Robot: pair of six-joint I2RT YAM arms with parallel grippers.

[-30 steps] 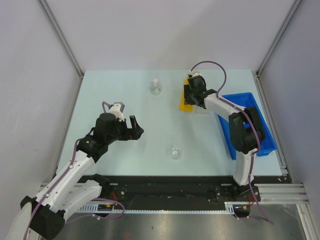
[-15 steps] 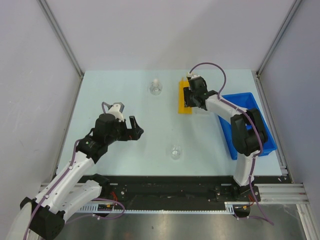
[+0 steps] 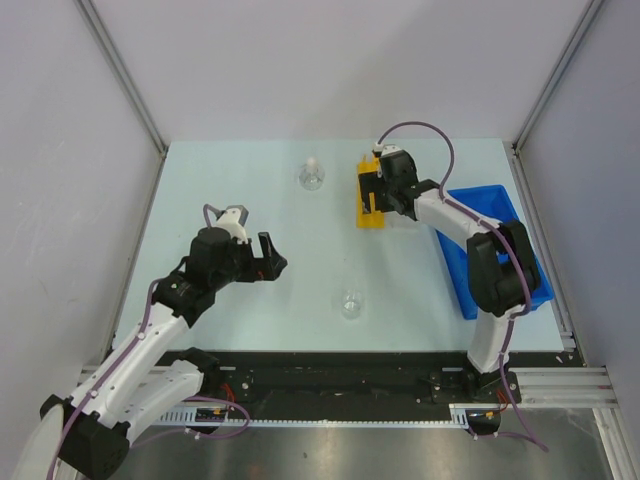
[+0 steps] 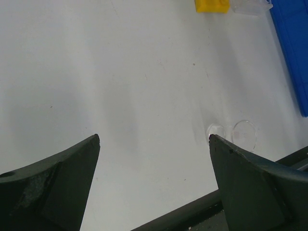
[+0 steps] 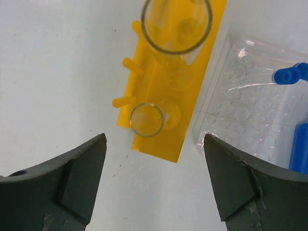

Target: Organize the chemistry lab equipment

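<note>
The yellow holed tube rack (image 3: 367,203) (image 5: 187,82) lies at the back of the table with two clear tubes (image 5: 147,119) standing in its holes. My right gripper (image 3: 372,190) (image 5: 155,139) hovers over its near end, open, holding nothing. Right of the rack sits the clear tray (image 5: 245,108) with blue-capped tubes (image 5: 290,74). The flask with a white stopper (image 3: 312,175) stands left of the rack. The small beaker (image 3: 350,303) (image 4: 240,134) stands mid-table near the front. My left gripper (image 3: 268,255) (image 4: 154,139) is open and empty, left of the beaker.
The blue compartmented bin (image 3: 520,268) (image 4: 291,43) lies along the right side of the table, under my right arm. A black rail (image 3: 350,375) runs along the near edge. Grey walls close in the back and both sides.
My right gripper has opened and let go of the yellow rack, which went from slanted to straight on the table. The left arm has not moved.
</note>
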